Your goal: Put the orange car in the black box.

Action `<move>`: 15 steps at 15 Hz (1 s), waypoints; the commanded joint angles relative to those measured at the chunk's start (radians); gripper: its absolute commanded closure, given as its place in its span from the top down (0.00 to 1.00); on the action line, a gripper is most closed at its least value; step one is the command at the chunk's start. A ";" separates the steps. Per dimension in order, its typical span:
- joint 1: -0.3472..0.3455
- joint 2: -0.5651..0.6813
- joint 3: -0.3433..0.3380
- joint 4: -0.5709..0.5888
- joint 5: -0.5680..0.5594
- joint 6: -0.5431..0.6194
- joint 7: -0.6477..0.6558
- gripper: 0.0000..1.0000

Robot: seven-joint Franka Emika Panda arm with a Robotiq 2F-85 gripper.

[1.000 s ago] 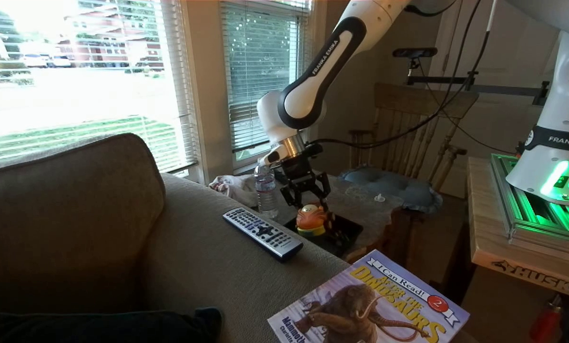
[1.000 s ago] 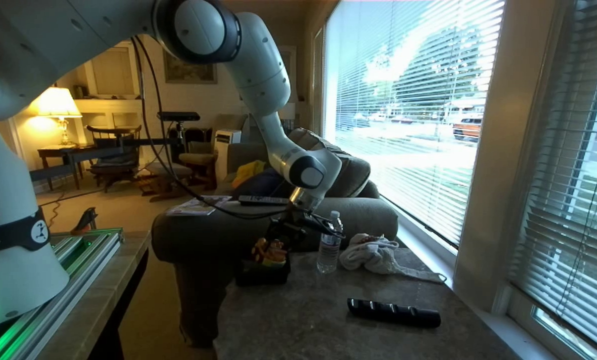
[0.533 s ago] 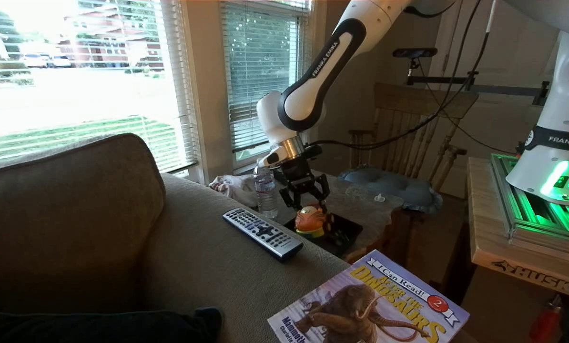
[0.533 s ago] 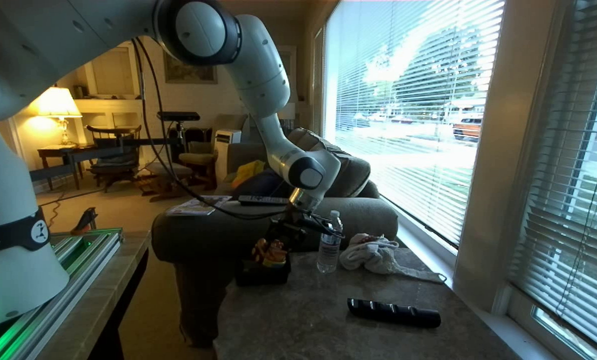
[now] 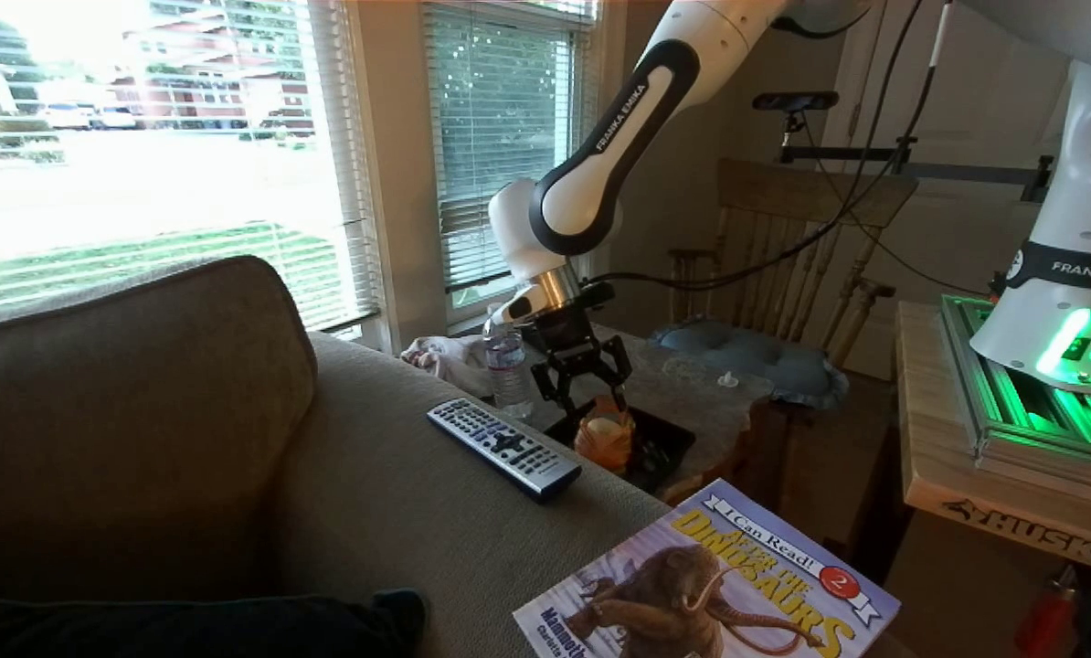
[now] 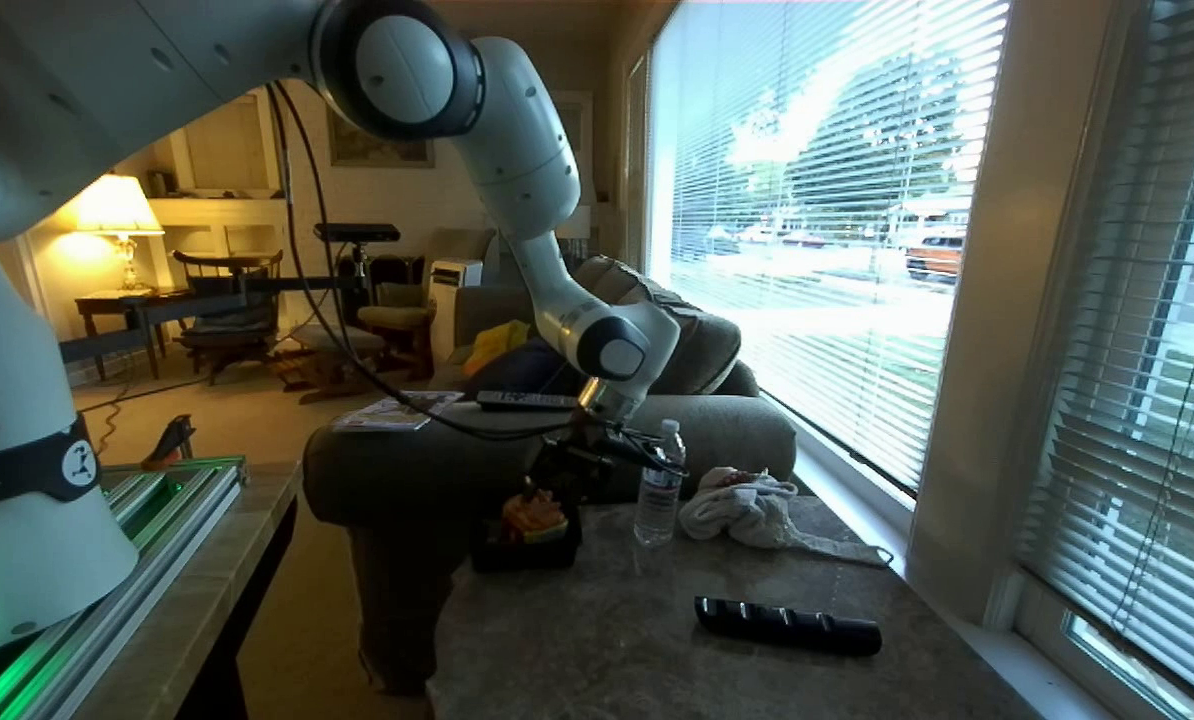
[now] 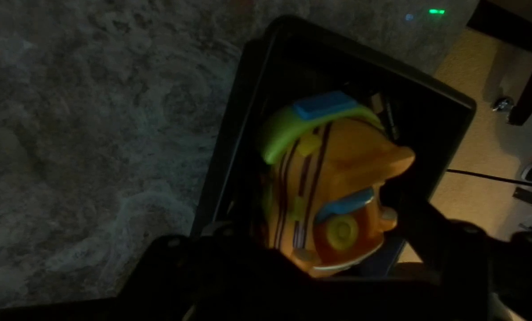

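The orange car (image 5: 606,442) is in the black box (image 5: 675,442), tilted over, with its top end toward the camera in an exterior view. It also shows low in the box (image 6: 525,556) as an orange toy (image 6: 534,517) in an exterior view. In the wrist view the car (image 7: 337,160) lies inside the box walls (image 7: 373,58), with green, blue and yellow parts visible. My gripper (image 5: 593,402) is just above it with fingers spread. In the wrist view the dark fingers (image 7: 321,218) stand on both sides of the car with gaps. Small dark items in the box are hard to make out.
A water bottle (image 5: 509,370) stands close beside the gripper, with a white cloth (image 6: 747,510) near it. A remote (image 5: 506,448) and a book (image 5: 710,585) lie on the sofa arm (image 5: 399,512). A long black object (image 6: 787,626) lies on the table (image 6: 597,640).
The car has dropped out of the gripper and tipped over lower into the box. The gripper has moved only slightly.
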 commanded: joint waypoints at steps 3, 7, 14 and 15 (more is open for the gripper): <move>0.023 0.031 0.002 0.057 -0.017 -0.026 0.019 1.00; 0.021 0.008 0.035 0.063 0.004 -0.051 0.008 1.00; 0.053 -0.105 0.083 0.063 0.000 -0.124 0.019 1.00; 0.062 -0.132 0.075 0.056 -0.005 -0.122 0.034 1.00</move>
